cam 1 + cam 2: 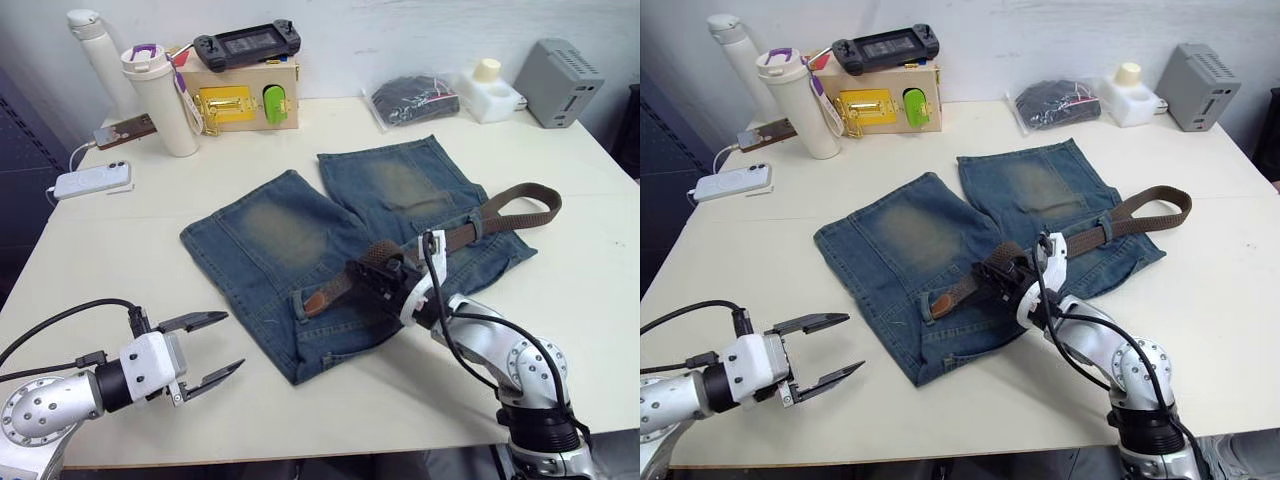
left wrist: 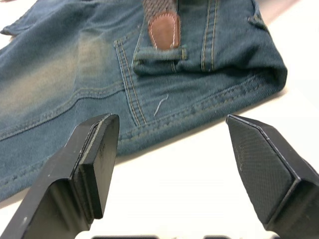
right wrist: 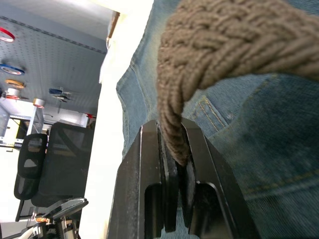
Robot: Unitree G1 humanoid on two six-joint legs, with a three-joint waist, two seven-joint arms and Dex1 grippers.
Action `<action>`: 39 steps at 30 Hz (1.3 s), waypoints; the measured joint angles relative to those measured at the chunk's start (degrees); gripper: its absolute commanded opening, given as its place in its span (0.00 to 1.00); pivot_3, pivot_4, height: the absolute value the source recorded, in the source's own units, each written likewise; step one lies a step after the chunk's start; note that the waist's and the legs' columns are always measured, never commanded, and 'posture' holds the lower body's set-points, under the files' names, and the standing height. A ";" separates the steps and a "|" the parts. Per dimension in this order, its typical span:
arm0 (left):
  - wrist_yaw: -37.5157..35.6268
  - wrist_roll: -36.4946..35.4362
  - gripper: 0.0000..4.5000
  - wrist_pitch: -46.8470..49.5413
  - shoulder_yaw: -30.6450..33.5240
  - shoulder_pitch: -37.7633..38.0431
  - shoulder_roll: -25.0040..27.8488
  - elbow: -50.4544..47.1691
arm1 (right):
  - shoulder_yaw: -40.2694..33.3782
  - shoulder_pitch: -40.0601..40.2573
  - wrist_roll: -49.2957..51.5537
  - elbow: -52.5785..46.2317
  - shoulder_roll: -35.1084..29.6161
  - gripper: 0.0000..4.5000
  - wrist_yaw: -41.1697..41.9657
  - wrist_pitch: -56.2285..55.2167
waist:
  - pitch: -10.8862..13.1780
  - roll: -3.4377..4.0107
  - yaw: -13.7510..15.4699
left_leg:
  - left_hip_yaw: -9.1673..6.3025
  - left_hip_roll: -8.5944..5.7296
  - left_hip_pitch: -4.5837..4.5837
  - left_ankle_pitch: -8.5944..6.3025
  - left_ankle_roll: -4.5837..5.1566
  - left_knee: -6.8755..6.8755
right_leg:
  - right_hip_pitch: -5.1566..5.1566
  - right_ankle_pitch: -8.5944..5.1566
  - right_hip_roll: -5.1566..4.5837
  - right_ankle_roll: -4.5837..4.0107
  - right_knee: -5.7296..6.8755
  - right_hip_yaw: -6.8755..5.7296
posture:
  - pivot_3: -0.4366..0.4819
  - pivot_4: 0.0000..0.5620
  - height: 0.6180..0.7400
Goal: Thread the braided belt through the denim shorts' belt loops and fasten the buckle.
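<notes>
The denim shorts (image 1: 300,230) lie flat mid-table, waistband toward me. The braided belt (image 1: 510,215) runs along the waistband and curls back in a loop past the shorts' right side. Its brown leather tip (image 2: 164,30) rests at one of the belt loops (image 2: 157,54); another loop (image 1: 478,225) holds the strap farther right. My right gripper (image 1: 375,268) is shut on the belt at mid-waistband, and the braid (image 3: 219,45) bunches up between its fingers. My left gripper (image 1: 228,343) hovers open over bare table just left of the waistband corner. The buckle is hidden.
Along the back stand a wooden box with a gold latch (image 1: 240,100), a game console (image 1: 247,43) on it, a white tumbler (image 1: 165,100), a white bottle (image 1: 95,50), a bagged black bundle (image 1: 412,100) and a grey device (image 1: 558,82). A phone (image 1: 92,180) lies at left.
</notes>
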 measured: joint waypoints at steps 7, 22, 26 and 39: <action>-0.02 -0.87 0.84 2.68 0.57 -0.89 -1.24 -2.36 | 2.10 -0.25 -11.90 1.16 2.03 0.00 8.30 -0.53 | 0.00 0.00 -0.26 | 0.02 0.01 0.02 -0.04 -0.03 -0.02 | -0.02 -0.02 0.01 -0.04 0.02 -0.02 | 0.48 0.27 0.22; -1.14 1.21 0.84 3.45 0.56 -5.16 -1.71 -2.13 | 8.73 -2.76 -31.94 1.73 7.35 0.00 16.59 1.63 | -0.07 -0.03 -0.74 | 0.01 0.14 0.14 -0.11 -0.18 -0.08 | -0.05 -0.05 0.06 -0.10 0.11 -0.08 | 0.48 0.27 0.22; -1.47 1.64 0.84 3.15 0.44 -5.79 -1.71 -1.79 | 11.00 -4.36 -34.91 2.09 7.90 0.00 17.65 3.35 | -0.10 -0.03 -1.44 | 0.01 0.18 0.17 -0.14 -0.22 -0.12 | -0.06 -0.07 0.08 -0.14 0.13 -0.11 | 0.48 0.27 0.22; -4.66 12.59 0.84 -14.29 -2.79 -7.22 -1.58 7.13 | 14.25 -9.08 -47.51 6.41 13.65 0.00 25.34 6.97 | -0.16 -0.07 -2.02 | 0.01 0.24 0.30 -0.24 -0.32 -0.16 | -0.09 -0.10 0.12 -0.21 0.28 -0.18 | 0.48 0.27 0.22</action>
